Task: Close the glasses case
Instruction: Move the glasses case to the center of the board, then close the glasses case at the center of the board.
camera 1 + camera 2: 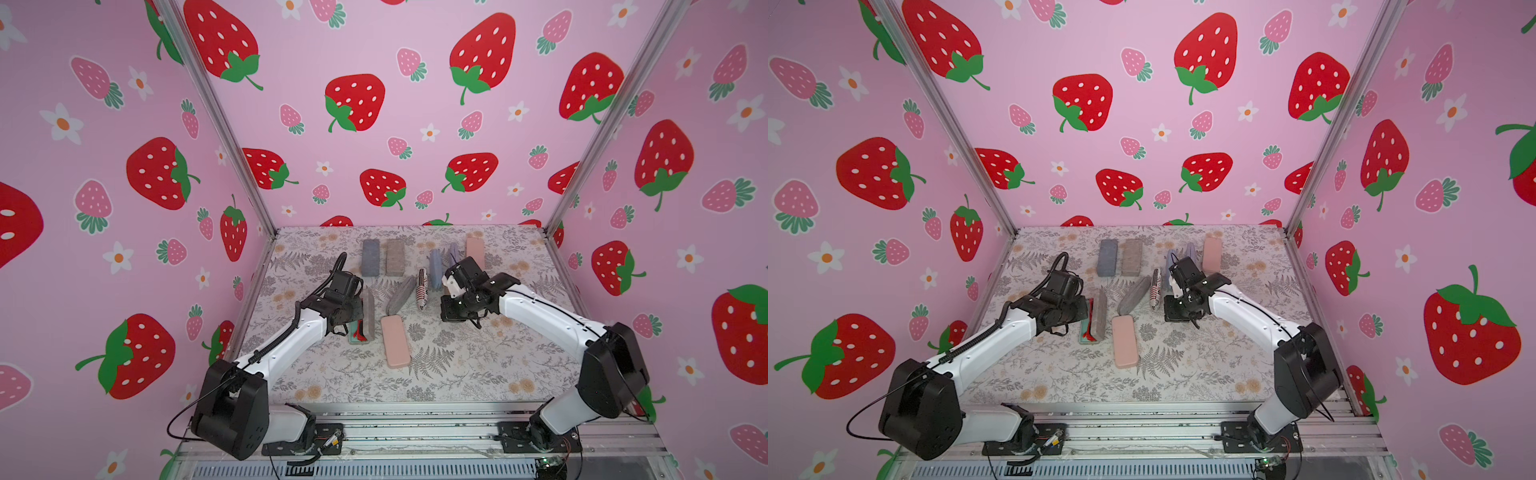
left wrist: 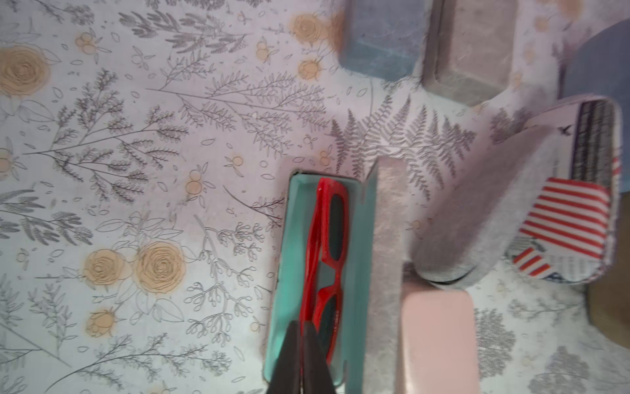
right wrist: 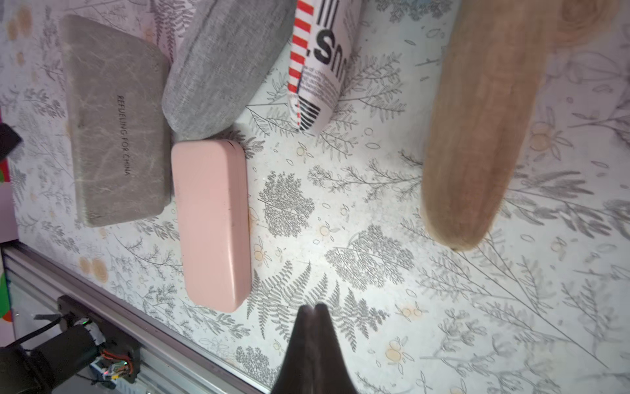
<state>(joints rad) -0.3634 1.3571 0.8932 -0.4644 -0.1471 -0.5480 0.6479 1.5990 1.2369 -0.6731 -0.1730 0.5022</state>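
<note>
- glasses case point(image 2: 359, 273) is open, on the left-of-centre part of the surface point(image 1: 457, 374), long axis running near-to-far; also seen in both top views point(image 1: 353, 338) point(image 1: 1086, 338).
- Teal-lined tray lies flat; grey lid point(image 2: 388, 245) stands roughly upright along its right edge.
- red sunglasses point(image 2: 329, 238) lie folded inside the tray, lengthwise.
- left fingers point(image 2: 289, 358) are pressed together, tips over the near end of the tray right at the sunglasses; can't tell whether they touch them.
- pink case point(image 1: 395, 340) is closed, just beside the lid on its right, reaching further toward the near edge.
- grey fabric case point(image 1: 400, 296) lies angled just beyond the pink one; striped printed case point(image 1: 422, 289) sits right of it.
- right fingers point(image 3: 301, 344) are closed on nothing, above bare surface right of the pink case, well apart from the open case.
- Far row: blue case point(image 1: 370, 257) and brown-grey case point(image 1: 395, 257) side by side, another pink case point(image 1: 475, 251) further right.
</note>
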